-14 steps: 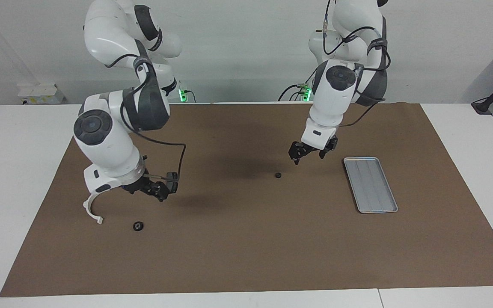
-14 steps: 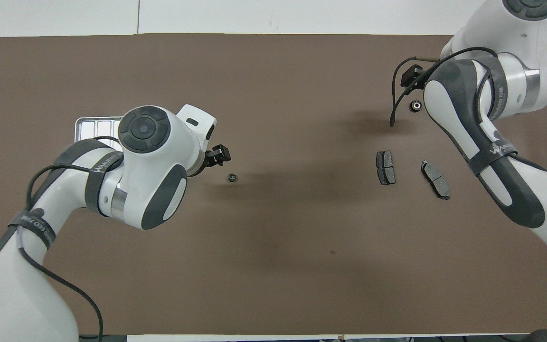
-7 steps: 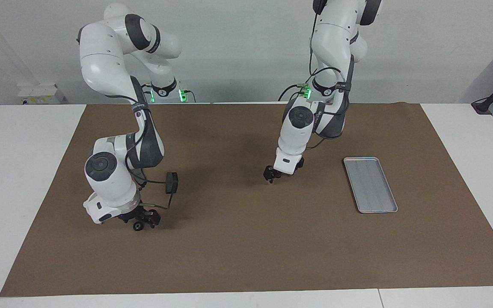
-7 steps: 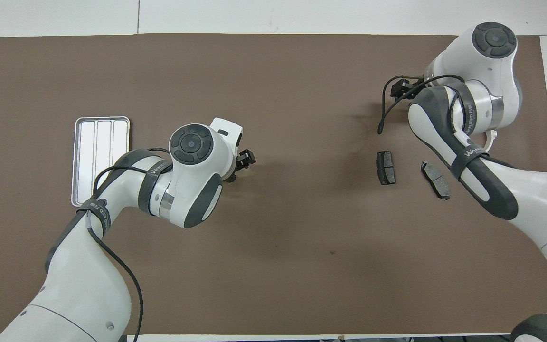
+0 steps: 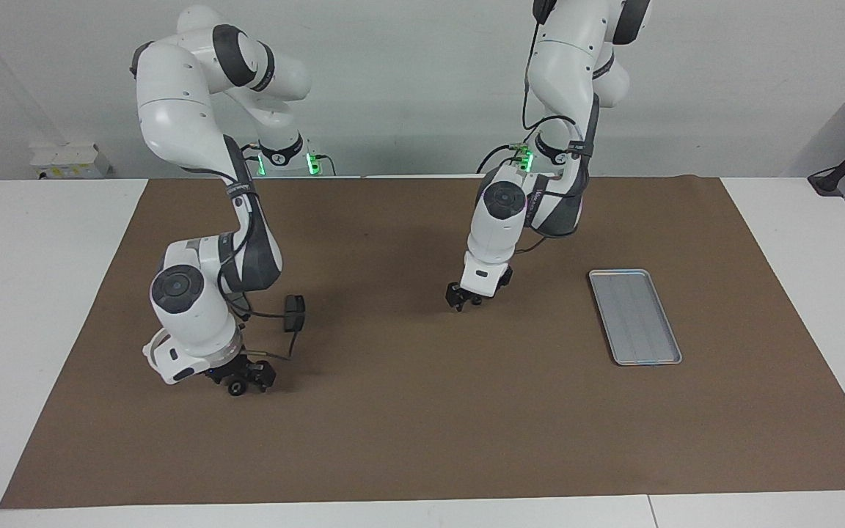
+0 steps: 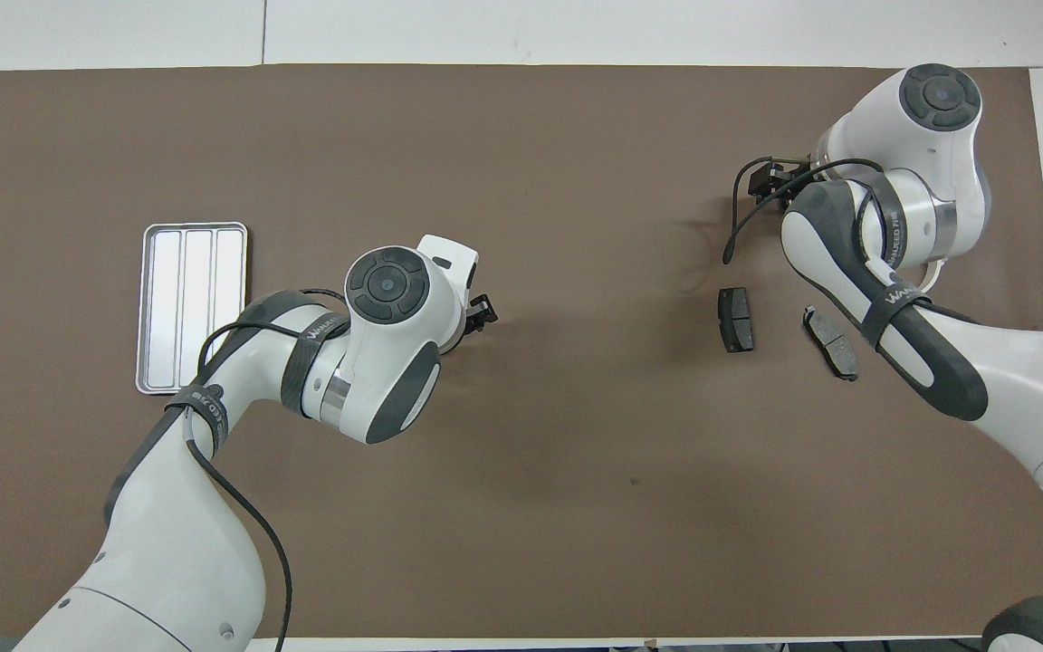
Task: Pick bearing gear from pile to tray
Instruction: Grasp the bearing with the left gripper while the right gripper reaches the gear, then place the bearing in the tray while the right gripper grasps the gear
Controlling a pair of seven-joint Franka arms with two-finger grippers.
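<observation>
A robotics lab: two white arms over a brown-matted table.

So we've got a white desk with a big brown mat covering most of it. On the mat toward the left arm's end sits a silver tray, and toward the right arm's end we can see two dark grey pads side by side. There's also a small black round piece and a bit of a white curved bracket peeking out.
</observation>
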